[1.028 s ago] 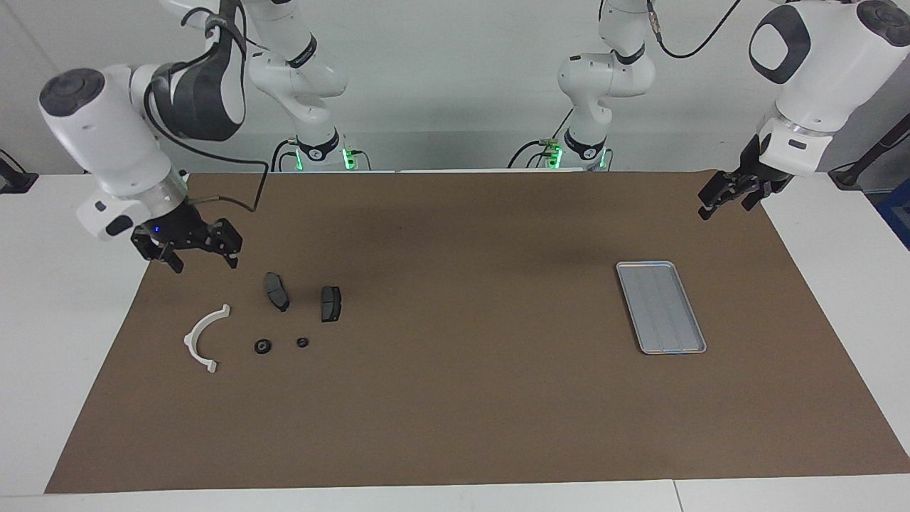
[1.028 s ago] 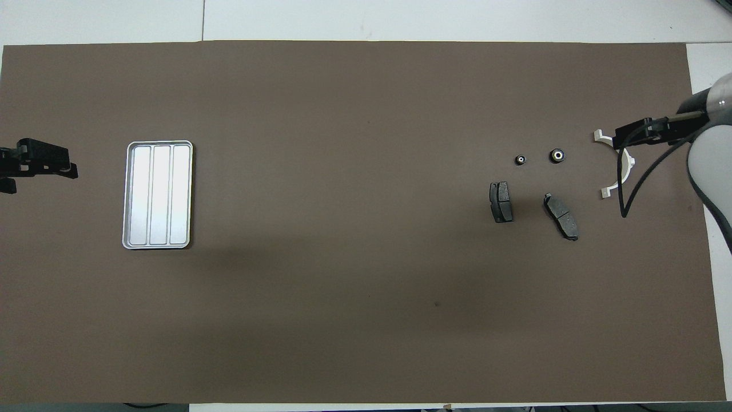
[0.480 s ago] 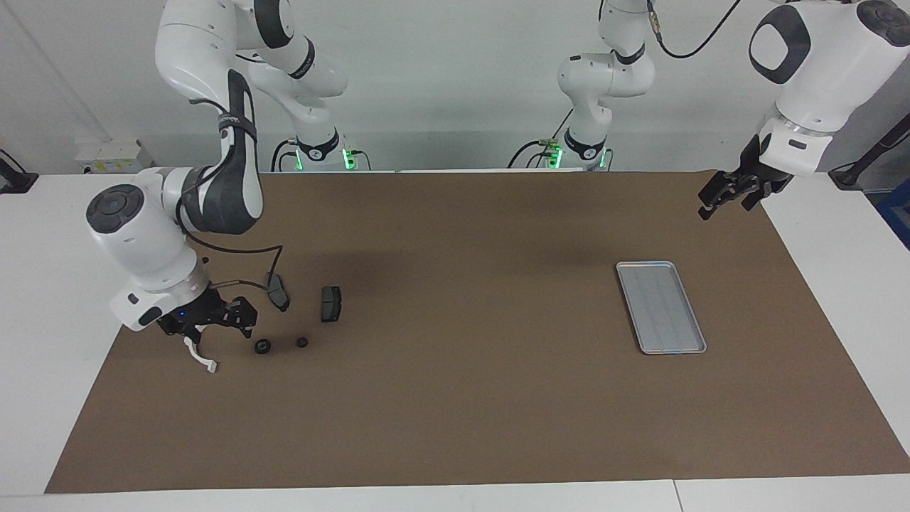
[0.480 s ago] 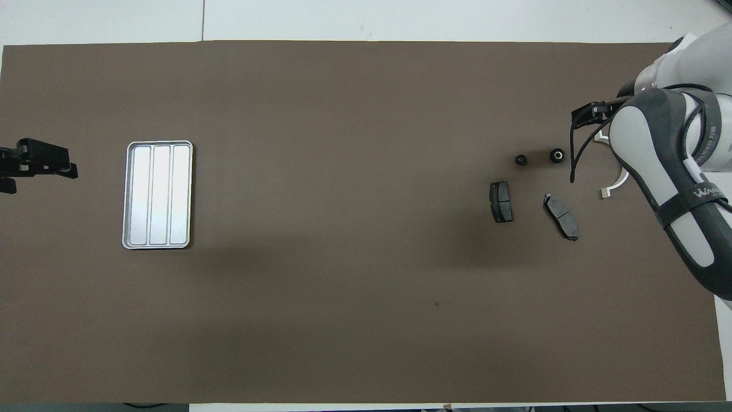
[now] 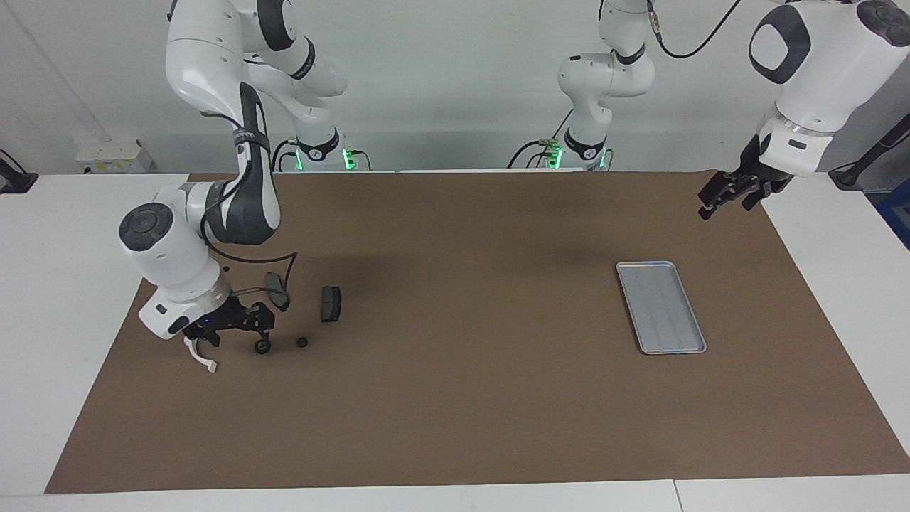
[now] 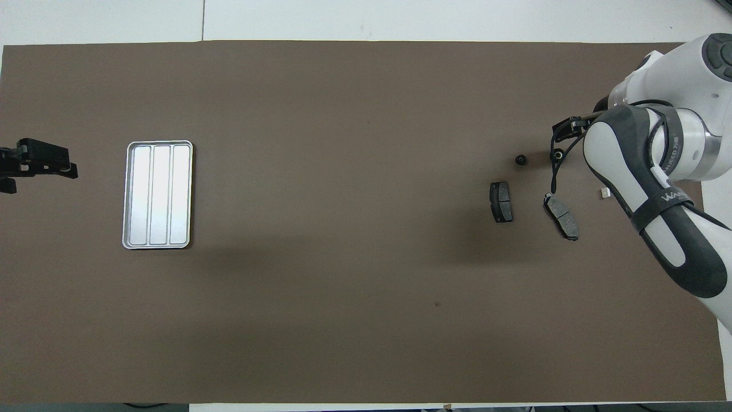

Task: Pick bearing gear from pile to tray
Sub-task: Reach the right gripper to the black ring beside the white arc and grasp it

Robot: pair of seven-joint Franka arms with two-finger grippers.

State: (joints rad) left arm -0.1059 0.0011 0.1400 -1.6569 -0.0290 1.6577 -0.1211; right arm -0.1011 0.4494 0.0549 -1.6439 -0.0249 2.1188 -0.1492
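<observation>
The pile lies toward the right arm's end of the brown mat: two small black round pieces, the larger (image 5: 262, 347) and the smaller (image 5: 302, 342), two dark brake pads (image 5: 330, 304) (image 5: 279, 291) and a white arc (image 5: 202, 359), mostly hidden by the right hand. My right gripper (image 5: 240, 336) is open and low over the pile, one finger just above the larger round piece, nothing held. In the overhead view that piece (image 6: 556, 154) peeks out beside the arm. The silver tray (image 5: 661, 307) lies empty toward the left arm's end. My left gripper (image 5: 725, 193) waits open high above the mat's end edge.
The brown mat (image 5: 462, 398) covers most of the white table. A black cable loops from the right wrist over the brake pad nearest the arc. The tray (image 6: 157, 194) lies a long way along the table from the pile.
The right arm has swung down from above the mat's edge onto the pile, covering most of the white arc and reaching the larger round piece. The left arm has not moved.
</observation>
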